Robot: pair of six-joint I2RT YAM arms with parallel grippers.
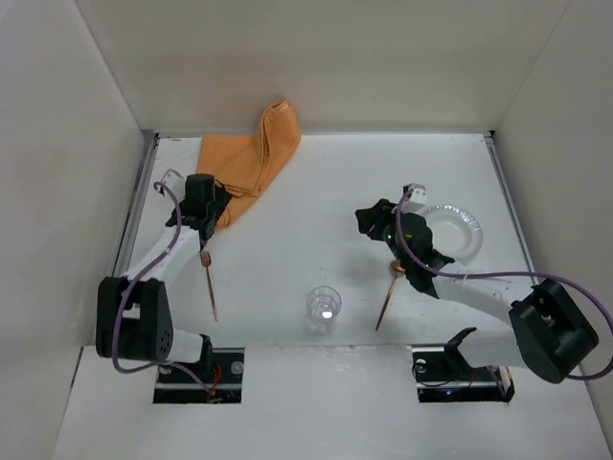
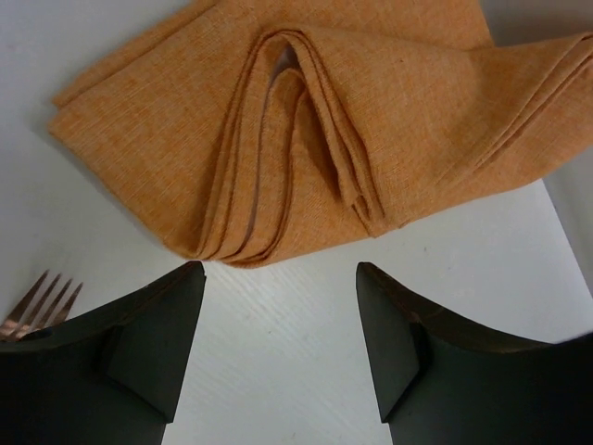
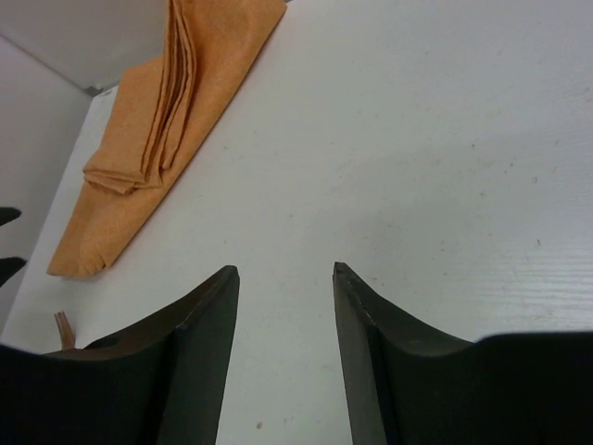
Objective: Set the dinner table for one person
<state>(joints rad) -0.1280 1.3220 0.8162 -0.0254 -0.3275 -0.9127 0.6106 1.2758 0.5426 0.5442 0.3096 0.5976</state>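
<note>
Napkin [image 2: 371,120] lies folded at the far-left of the dinner table [image 1: 316,192], just ahead of the left gripper [image 2: 278,278], jaws wide and empty; the right gripper [image 3: 284,273], only partly open, is well apart.

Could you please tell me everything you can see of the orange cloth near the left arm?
The orange cloth is a woven, matte fabric, loosely folded into several layers, with rumpled ridges showing along its middle. It lies on the white table at the far left, running diagonally, its far end reaching up against the back wall. The left gripper, open, hangs just short of its near folded edge, not touching it. Nothing else rests on it.
</note>
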